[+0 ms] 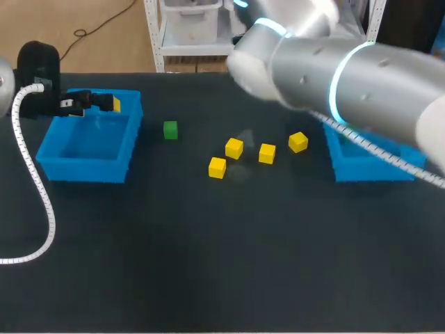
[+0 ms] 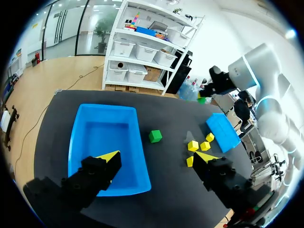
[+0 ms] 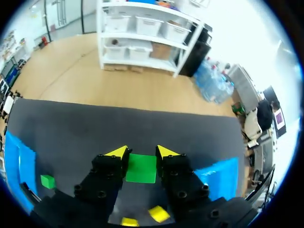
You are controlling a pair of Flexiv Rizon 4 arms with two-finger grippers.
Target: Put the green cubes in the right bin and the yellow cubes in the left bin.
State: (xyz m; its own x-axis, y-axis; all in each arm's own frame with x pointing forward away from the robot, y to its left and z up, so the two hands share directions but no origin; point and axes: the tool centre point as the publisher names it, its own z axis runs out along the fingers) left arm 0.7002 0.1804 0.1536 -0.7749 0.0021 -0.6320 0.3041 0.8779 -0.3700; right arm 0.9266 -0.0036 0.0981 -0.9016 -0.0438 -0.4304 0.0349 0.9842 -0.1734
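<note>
In the upper right of the head view, our right arm (image 1: 348, 76) hangs raised above the table. Its wrist view shows the right gripper (image 3: 141, 153) clamped on a green cube (image 3: 141, 168), with both yellow-tipped fingers pressing its sides. The right bin (image 3: 216, 178) lies off to one side of that gripper and below it, not under it. We therefore judge the step in hand to be carrying this cube across to the bin.

To do it well, we should bring the cube over the bin's open middle and lower it toward the bin so it cannot bounce out. Only then should we part the fingers. The wall of the bin nearest the yellow cubes looks like the edge to clear.

At the upper left of the head view, our left gripper (image 1: 90, 103) hovers over the left bin (image 1: 90, 156), its fingers wide apart with nothing between them. A second green cube (image 1: 170, 129) sits on the table just right of that bin. Four yellow cubes (image 1: 267, 153) lie mid-frame between the two bins, not yet sorted.
</note>
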